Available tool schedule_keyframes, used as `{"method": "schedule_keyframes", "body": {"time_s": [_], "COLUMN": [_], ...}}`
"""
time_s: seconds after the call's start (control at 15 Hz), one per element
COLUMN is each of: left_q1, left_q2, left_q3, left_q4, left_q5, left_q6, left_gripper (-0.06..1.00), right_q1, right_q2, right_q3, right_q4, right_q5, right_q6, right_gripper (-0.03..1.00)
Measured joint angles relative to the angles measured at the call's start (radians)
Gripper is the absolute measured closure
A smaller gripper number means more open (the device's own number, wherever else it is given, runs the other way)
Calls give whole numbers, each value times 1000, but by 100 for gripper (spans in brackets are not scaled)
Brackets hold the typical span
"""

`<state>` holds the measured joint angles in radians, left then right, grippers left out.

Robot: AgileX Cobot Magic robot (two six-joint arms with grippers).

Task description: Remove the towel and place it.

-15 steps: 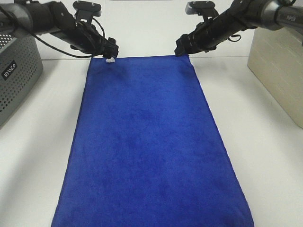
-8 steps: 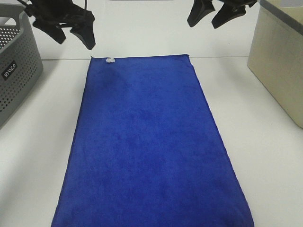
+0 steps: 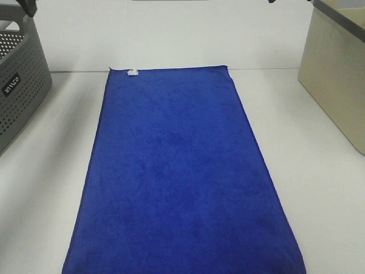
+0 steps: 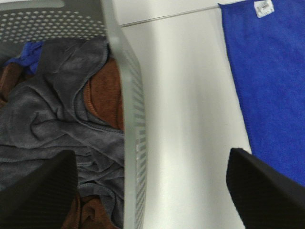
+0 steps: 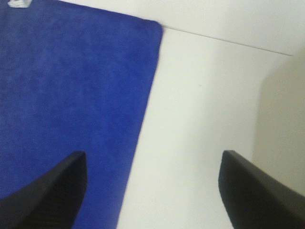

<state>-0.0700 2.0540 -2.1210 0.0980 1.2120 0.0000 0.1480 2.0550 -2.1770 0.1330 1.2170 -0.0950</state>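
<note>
Towel [image 3: 182, 177] flat on table [image 3: 319, 171] — left hand [image 4: 152, 191], right hand [image 5: 152, 191] both wide, empty.

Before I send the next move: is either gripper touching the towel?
Apart. Both wrist views show open, empty fingers, left and right, held above the flat towel.

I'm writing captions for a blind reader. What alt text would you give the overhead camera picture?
A royal-blue towel lies flat on a white table, its small white tag at the far edge. A grey perforated basket stands at the left and a beige bin at the right.
</note>
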Motion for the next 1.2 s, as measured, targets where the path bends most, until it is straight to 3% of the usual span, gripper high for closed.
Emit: {"method": "schedule_keyframes", "body": {"time_s": [0.07, 0.27, 0.4, 0.87, 1.2], "left_q1": [44, 141, 179, 219, 219], "left_q2": [-7, -55, -127, -594, -993], "left_q3": [0, 62, 163, 683, 968], "left_q4": [-31, -121, -134, -142, -145], "left_q5": [0, 1, -1, 0, 3], "left_q6": [0, 48, 86, 101, 101], "left_gripper": [14, 14, 14, 16, 16], "right_q1": [0, 0, 0, 0, 0], "right_q2": [-22, -66, -141, -658, -1025], "right_q3": [0, 6, 69, 622, 1034], "right_q4": [-56, -73, -73, -46, -46], "right_q5": [0, 1, 0, 0, 0], "right_q6": [24, 34, 53, 95, 95], "right_gripper": [22, 22, 22, 22, 22]}}
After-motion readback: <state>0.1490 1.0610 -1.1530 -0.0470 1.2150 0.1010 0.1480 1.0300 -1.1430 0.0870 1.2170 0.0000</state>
